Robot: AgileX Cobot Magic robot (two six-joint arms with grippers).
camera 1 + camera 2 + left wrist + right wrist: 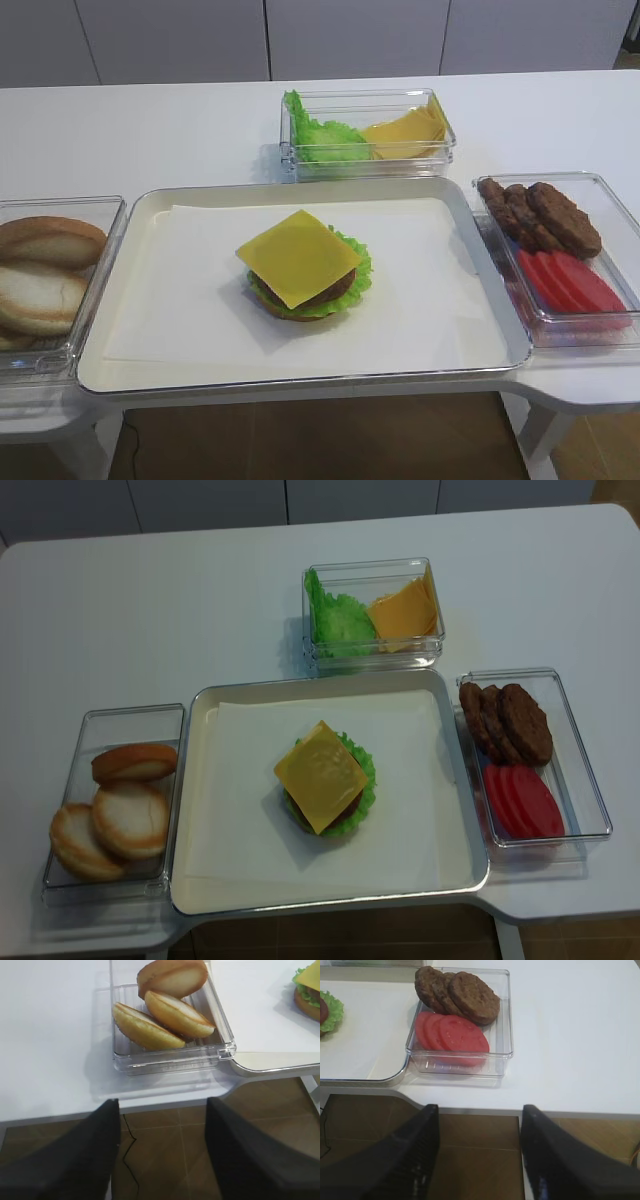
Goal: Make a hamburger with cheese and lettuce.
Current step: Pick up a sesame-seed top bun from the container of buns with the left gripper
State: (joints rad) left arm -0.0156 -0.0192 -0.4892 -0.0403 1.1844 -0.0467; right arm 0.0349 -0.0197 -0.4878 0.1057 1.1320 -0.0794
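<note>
The hamburger sits in the middle of the white tray, with no top bun. A square yellow cheese slice lies on top, over the brown patty and the ruffled green lettuce; it also shows in the overhead view. Part of the hamburger shows at the left wrist view's upper right and the right wrist view's left edge. My left gripper is open and empty, off the table's front edge below the bun box. My right gripper is open and empty, off the front edge below the patty box.
A clear box of pale bun halves stands left of the tray. A box with loose patties and tomato slices stands right of it. A box with a lettuce heap and cheese pile stands behind.
</note>
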